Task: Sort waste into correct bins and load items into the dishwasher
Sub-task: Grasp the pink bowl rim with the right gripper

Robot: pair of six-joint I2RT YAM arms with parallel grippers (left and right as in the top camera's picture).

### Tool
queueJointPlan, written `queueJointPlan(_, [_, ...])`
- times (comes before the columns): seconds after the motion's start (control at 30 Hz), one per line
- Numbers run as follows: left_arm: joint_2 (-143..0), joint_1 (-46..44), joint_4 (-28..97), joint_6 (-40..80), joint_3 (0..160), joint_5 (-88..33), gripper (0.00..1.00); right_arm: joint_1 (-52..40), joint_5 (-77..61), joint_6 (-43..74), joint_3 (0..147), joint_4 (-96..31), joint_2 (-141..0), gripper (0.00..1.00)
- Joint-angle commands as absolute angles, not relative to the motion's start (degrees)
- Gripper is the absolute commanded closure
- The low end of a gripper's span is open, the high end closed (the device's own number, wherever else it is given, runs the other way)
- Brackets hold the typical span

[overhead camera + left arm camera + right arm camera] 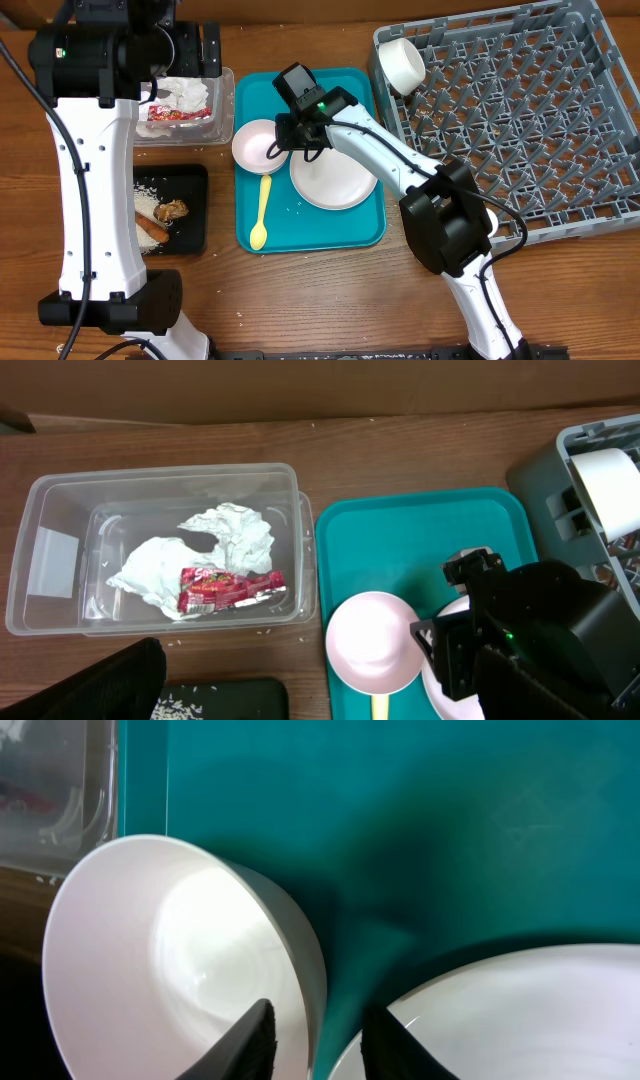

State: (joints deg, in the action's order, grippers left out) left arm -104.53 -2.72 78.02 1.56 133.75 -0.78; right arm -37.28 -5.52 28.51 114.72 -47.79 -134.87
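One bowl [258, 145] — the pink one — is the thing to grip. It sits upright at the left edge of the teal tray [320, 228], touching or all but touching the plate [335, 182] on its right, with the spoon [261, 210] lying just below it. The right jaws stand narrow astride its near wall, one finger [256, 1038] inside the bowl and the other [385, 1038] outside, down in the slot between bowl and plate. From the wrist view a sliver of gap seems left on each side, so I would not call it a grip yet, though the angle is poor.

To do this well, the pinch should land square on the wall, far enough below the lip that the bowl cannot swing. The outer finger must keep off the plate's rim. Lift straight up before turning toward the rack [520, 120], where a cup [403, 63] sits at the upper left corner.

Left jaws hang wide and hold nothing, above the tub [160, 472] with its napkins [215, 545] and wrapper [228, 588] — all on the desk [320, 295].
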Motion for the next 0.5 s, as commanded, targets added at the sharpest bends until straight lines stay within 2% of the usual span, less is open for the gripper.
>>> queueJointPlan(0.0, [-104.7, -2.7, 77.9, 1.7, 133.8, -0.4, 0.0, -37.6, -5.0, 28.4, 115.1, -47.8, -136.0, 0.73])
queueJointPlan(0.27, [-104.7, -2.7, 77.9, 1.7, 133.8, -0.4, 0.0, -37.6, -5.3, 28.8, 115.1, -48.6, -136.0, 0.84])
queueJointPlan(0.47, [-104.7, -2.7, 77.9, 1.7, 133.8, -0.4, 0.0, -38.1, -5.6, 28.8, 115.1, -48.8, -136.1, 0.85])
